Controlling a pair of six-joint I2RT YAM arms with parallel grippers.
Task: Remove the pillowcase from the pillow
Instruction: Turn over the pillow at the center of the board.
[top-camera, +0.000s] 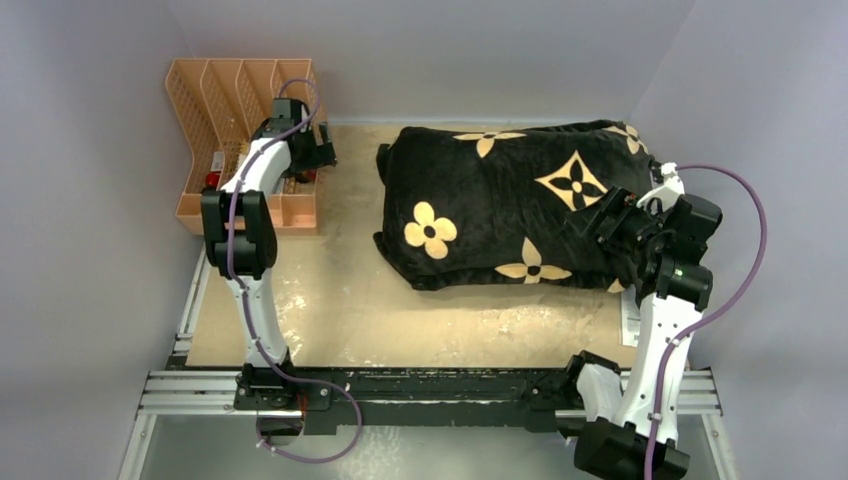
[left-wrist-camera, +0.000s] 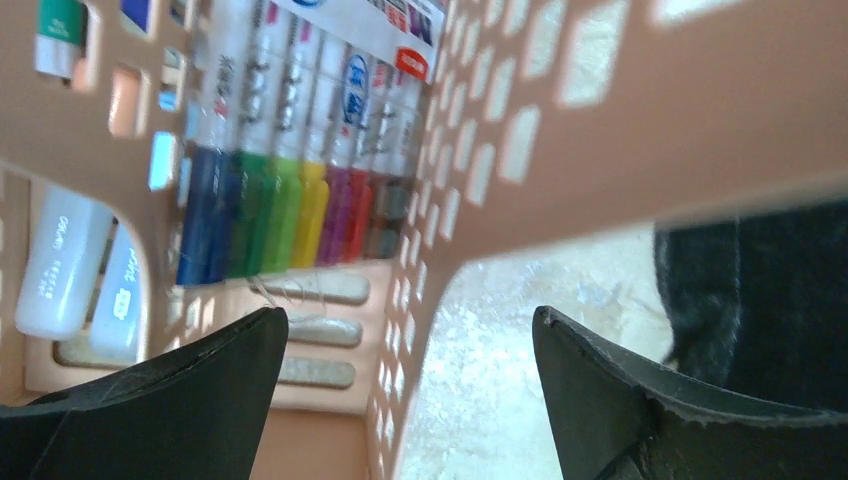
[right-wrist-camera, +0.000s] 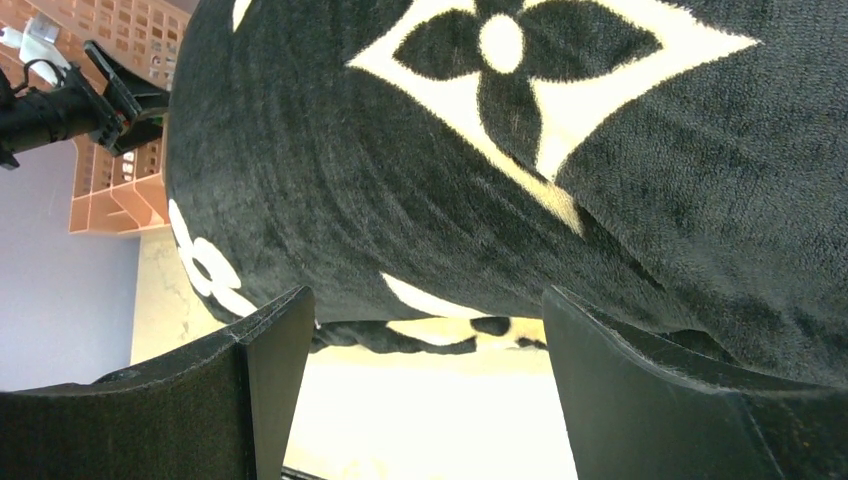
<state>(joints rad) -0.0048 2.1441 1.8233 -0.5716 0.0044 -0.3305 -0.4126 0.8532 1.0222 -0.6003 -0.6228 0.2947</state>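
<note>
Nearest the overhead camera, at six o'clock, the black metal mounting rail (top-camera: 430, 392) carries both arm bases. Left gripper (left-wrist-camera: 408, 330): jaws spread wide, nothing held. It sits at ten o'clock, over the right wall of the salmon-coloured plastic lattice organiser basket (top-camera: 215, 100), one compartment of which holds a row of coloured marker pens (left-wrist-camera: 290, 200). Right gripper (right-wrist-camera: 425, 300): jaws likewise spread wide and empty, poised at three o'clock above the right part of the large black plush pillowcase with tan flower and star motifs (top-camera: 500, 200). Contact with the fabric cannot be confirmed. The pillowcase lies full and rounded from centre towards two o'clock, well apart from the basket. The white pillow is not visible anywhere and is judged wholly enclosed. Task status, by assessment: nothing done. No edge of the cover is gripped and no opening is drawn back. Finding the open end, gripping the fabric and drawing it off the pillow are all left to do. Surface: a flat, tan, mottled board tabletop (top-camera: 330, 300) with glossy patches. Room: plain pale grey walls (top-camera: 90, 220) enclose the table on three sides; purple cables (top-camera: 745, 230) loop from each arm.
</note>
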